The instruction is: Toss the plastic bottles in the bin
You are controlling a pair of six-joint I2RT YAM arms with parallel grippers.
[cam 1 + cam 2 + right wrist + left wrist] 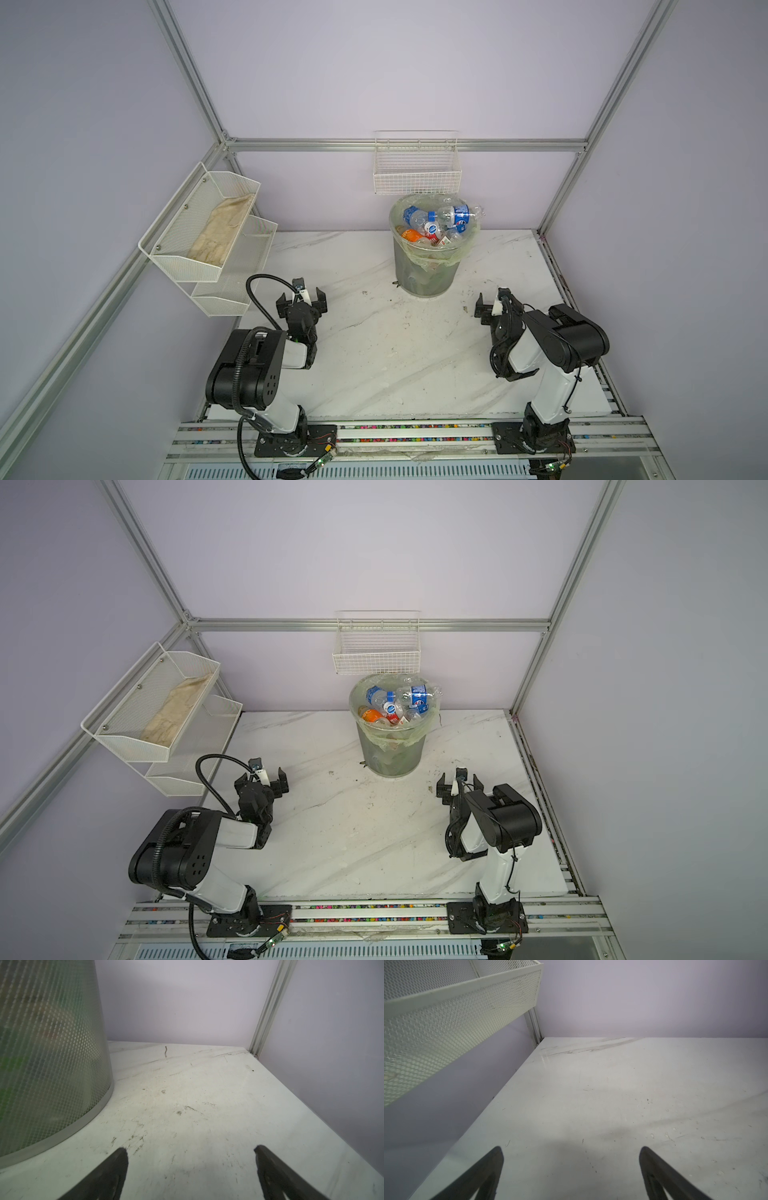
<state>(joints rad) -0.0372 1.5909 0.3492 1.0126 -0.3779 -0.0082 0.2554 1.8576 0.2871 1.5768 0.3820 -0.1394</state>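
Note:
The bin (428,272) (392,752) stands at the back middle of the marble table, its pale green liner folded over the rim. Several plastic bottles (440,220) (399,702) with blue, red and orange labels are heaped in it up to the rim. My left gripper (301,297) (262,780) (571,1151) hovers open over bare table at the left, nothing between its fingers. My right gripper (492,301) (459,782) (190,1151) is open and empty too, low over the table right of the bin, whose ribbed wall (52,1059) fills one side of the right wrist view.
A two-tier white mesh shelf (208,237) (153,712) (446,1012) hangs on the left wall, a beige cloth (222,230) in its upper tier. A white wire basket (417,166) (377,646) hangs on the back wall just above the bin. Aluminium frame posts stand at the corners.

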